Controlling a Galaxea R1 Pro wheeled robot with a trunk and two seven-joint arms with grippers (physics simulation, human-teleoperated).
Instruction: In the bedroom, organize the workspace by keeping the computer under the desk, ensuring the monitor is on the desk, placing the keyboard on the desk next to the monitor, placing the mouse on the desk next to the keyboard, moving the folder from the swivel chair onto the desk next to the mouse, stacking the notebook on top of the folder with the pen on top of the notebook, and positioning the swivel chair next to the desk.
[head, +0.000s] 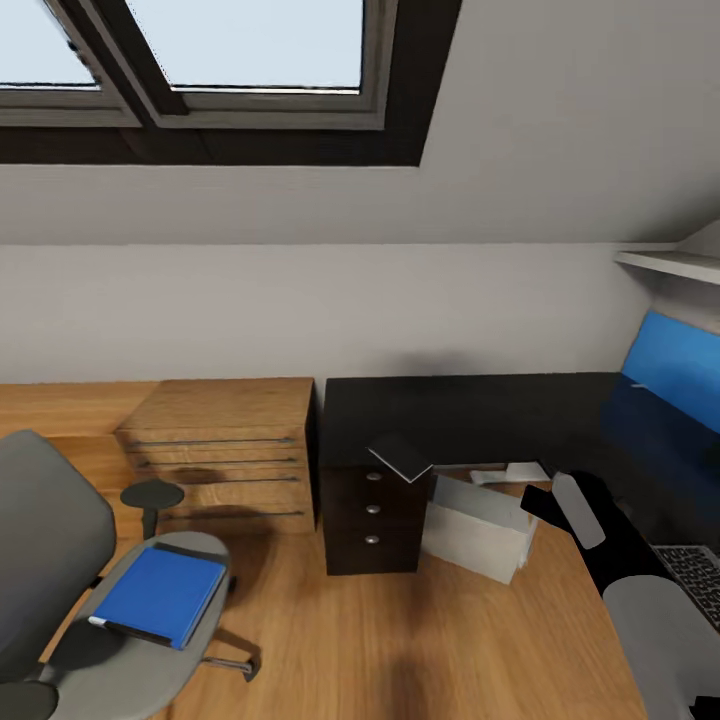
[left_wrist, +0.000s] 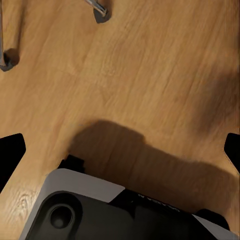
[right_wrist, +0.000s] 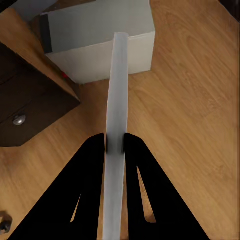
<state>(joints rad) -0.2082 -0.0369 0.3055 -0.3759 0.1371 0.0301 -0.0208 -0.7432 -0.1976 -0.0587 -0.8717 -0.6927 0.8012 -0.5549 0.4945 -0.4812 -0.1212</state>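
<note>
Low at the right of the head frame, the right gripper (right_wrist: 115, 142) is pinched closed on the pen (right_wrist: 118, 90), a pale stick jutting out over the computer (head: 478, 528) under the desk (head: 480, 410). The notebook (head: 401, 457) lies on the desk's drawer corner; the folder (head: 160, 595) sits on the swivel chair (head: 45, 540) at lower left. The left gripper (left_wrist: 120, 145) hangs with jaws spread, seemingly empty. Likely next: fetch the folder first, since the pen tops the stack.
</note>
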